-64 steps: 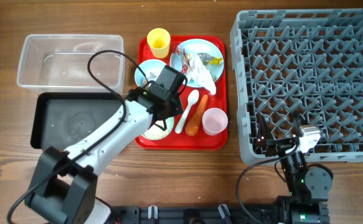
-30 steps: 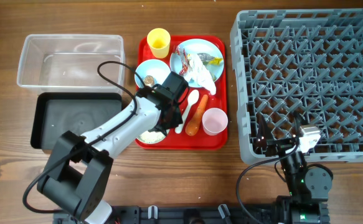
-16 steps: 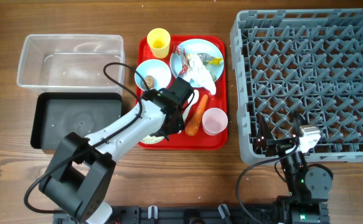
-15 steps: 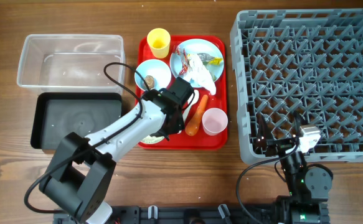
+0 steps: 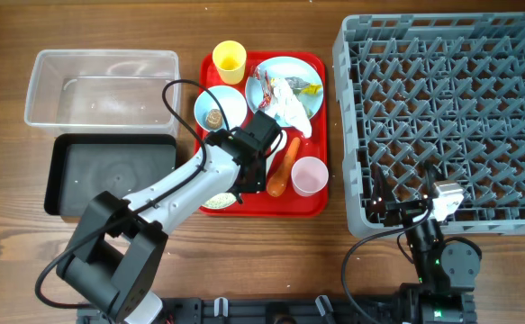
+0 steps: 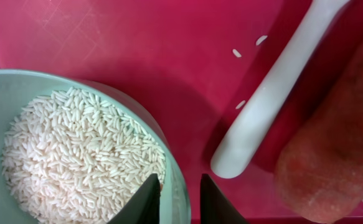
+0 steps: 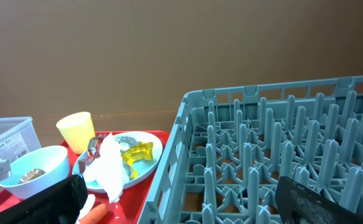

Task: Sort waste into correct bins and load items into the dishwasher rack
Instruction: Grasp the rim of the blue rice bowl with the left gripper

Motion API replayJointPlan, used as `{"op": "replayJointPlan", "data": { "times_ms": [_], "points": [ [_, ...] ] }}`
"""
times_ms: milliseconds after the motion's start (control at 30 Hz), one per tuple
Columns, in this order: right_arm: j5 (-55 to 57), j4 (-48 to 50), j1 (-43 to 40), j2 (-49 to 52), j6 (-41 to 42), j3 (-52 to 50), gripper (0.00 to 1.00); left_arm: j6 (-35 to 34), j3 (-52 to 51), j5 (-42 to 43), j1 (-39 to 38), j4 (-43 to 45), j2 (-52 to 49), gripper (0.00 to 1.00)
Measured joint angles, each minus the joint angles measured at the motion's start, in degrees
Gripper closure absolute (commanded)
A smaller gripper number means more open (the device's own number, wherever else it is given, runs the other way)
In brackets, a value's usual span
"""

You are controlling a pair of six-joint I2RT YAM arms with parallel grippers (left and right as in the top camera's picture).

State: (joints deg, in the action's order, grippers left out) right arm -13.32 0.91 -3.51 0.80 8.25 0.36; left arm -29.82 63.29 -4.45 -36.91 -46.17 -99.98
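Observation:
My left gripper [image 6: 180, 202] straddles the right rim of the mint bowl [image 6: 182, 180] and is closing on it, one finger inside against the white rice [image 6: 75, 155] and one outside. A white spoon [image 6: 274, 99] and the orange carrot [image 6: 330, 155] lie just right of it on the red tray. From overhead the left arm covers most of the mint bowl [image 5: 210, 200]. A pink cup [image 5: 310, 175], a yellow cup [image 5: 229, 58], a blue bowl [image 5: 221, 106] and a blue plate [image 5: 285, 67] with tissue [image 5: 291, 106] share the tray. My right gripper [image 7: 190, 208] is open beside the dishwasher rack [image 5: 451, 117].
The red tray [image 5: 280, 207] sits mid-table. A clear tub [image 5: 100, 85] and a black tray [image 5: 109, 171] stand to its left. The grey rack fills the right side, with the right arm [image 5: 433, 202] at its near edge.
My left gripper slid toward the near edge of the table, dropped over the mint bowl's right rim and is closing on it. The spoon is now under the arm in the overhead view. The right arm is still.

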Motion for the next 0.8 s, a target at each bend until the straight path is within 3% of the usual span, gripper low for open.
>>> {"op": "replayJointPlan", "data": {
  "times_ms": [100, 267, 800],
  "points": [
    [0.0, 0.0, 0.0, 0.0, 0.0, 0.0, 0.0, 0.44, 0.0, -0.07, 0.0, -0.09, 0.0, 0.91],
    [0.0, 0.0, 0.0, 0.0, 0.0, 0.0, 0.0, 0.66, 0.0, -0.04, -0.02, -0.02, 0.0, 0.96],
    [0.0, 0.0, 0.0, 0.0, 0.0, 0.0, 0.0, 0.66, 3.8, -3.58, -0.11, -2.38, 0.66, 0.96]
  ]
}}
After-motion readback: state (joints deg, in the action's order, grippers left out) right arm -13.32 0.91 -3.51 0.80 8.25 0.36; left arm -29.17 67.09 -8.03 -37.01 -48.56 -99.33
